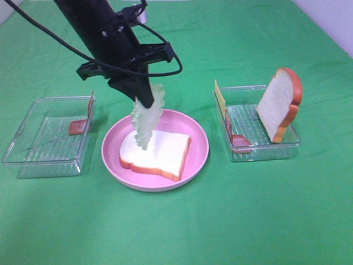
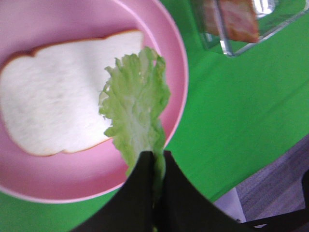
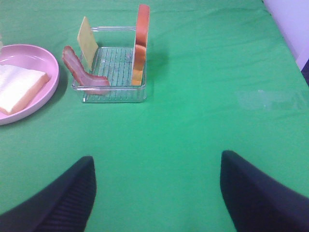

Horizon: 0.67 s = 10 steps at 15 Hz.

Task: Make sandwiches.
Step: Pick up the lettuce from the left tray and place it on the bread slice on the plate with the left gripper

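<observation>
Sandwich base: white toy bread slice (image 1: pixel 160 152), orange-brown crust, flat on round pink plate (image 1: pixel 199 144).
Left gripper (image 1: pixel 144 101): clamping pale green ruffled lettuce leaf (image 1: pixel 148 117) above bread.
Right gripper (image 3: pixel 157 157): released.
Step, judged: lettuce placement; next, lower, release.

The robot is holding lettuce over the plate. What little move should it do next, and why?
Probably lower the left hand a bit and let go. It pinches the lettuce by one end, and the leaf dangles over the bread slice lying flat on the pink plate.
</observation>
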{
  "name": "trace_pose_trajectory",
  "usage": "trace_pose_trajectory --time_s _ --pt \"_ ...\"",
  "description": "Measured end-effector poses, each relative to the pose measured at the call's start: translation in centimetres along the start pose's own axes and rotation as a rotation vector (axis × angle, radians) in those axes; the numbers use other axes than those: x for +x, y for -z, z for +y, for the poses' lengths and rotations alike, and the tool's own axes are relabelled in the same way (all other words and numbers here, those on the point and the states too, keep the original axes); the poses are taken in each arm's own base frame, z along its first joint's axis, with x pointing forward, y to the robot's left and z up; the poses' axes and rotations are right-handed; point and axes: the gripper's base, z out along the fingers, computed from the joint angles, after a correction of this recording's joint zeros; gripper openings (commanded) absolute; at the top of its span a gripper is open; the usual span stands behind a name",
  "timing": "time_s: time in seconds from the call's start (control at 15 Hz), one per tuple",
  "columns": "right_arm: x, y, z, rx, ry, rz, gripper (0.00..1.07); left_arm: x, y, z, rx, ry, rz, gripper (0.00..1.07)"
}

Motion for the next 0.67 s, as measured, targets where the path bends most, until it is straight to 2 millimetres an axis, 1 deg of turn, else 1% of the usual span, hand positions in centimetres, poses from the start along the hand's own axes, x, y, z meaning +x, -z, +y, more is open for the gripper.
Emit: trace_pose_trajectory --time_s 0.07,0.13,0.2,0.27,0.4,0.53,0.67 --pt "0.0 0.0 0.0 0.000 0.000 0.000 0.69 -0.1 -0.9 -0.6 0.043 -0.017 0.004 0.00" --pt "0.0 0.0 0.0 0.000 0.000 0.000 0.69 0.0 -2.7 -1.7 0.094 -0.064 0.020 0.00" --pt "0.0 0.0 0.0 0.000 0.000 0.000 0.69 0.1 -3.0 -1.8 0.098 -0.067 0.027 0.00" --pt "0.0 0.0 0.0 0.000 0.000 0.000 0.69 0.2 -3.8 -1.8 0.097 -0.070 0.043 0.00" --pt "0.0 0.0 0.0 0.000 0.000 0.000 0.69 0.2 -4.8 -1.2 0.065 -0.080 0.065 0.00" --pt "0.0 0.0 0.0 0.000 0.000 0.000 0.69 0.2 -5.5 -0.2 -0.009 -0.116 0.084 0.00" --pt "0.0 0.0 0.0 0.000 0.000 0.000 0.69 0.1 -5.7 0.5 -0.076 -0.144 0.087 0.00"
